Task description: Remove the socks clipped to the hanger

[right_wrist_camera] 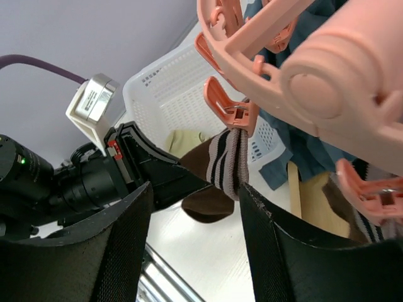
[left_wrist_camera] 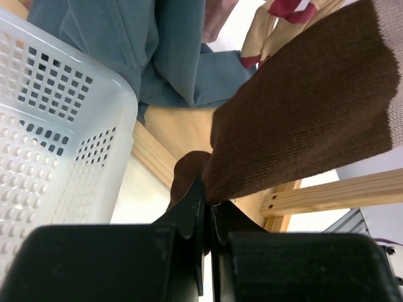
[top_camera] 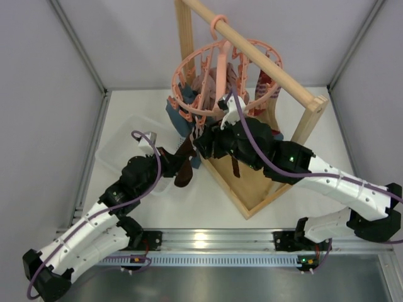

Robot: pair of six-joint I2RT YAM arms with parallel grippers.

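Tension matters: my left end effector [left_wrist_camera: 206, 202] is clamped on the lower end of the brown sock [left_wrist_camera: 302, 107], beside the white basket [left_wrist_camera: 56, 126]. I should pull down only lightly while my right end effector [right_wrist_camera: 195, 192], fingers apart, nears the peg [right_wrist_camera: 230, 108] holding its striped cuff on the hanger [top_camera: 187, 69].

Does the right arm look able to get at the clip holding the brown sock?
Probably yes. The right gripper is open just beneath the clip, with nothing between them, and the brown sock hangs down toward its fingers. The left gripper grips the sock's lower end, off to the side.
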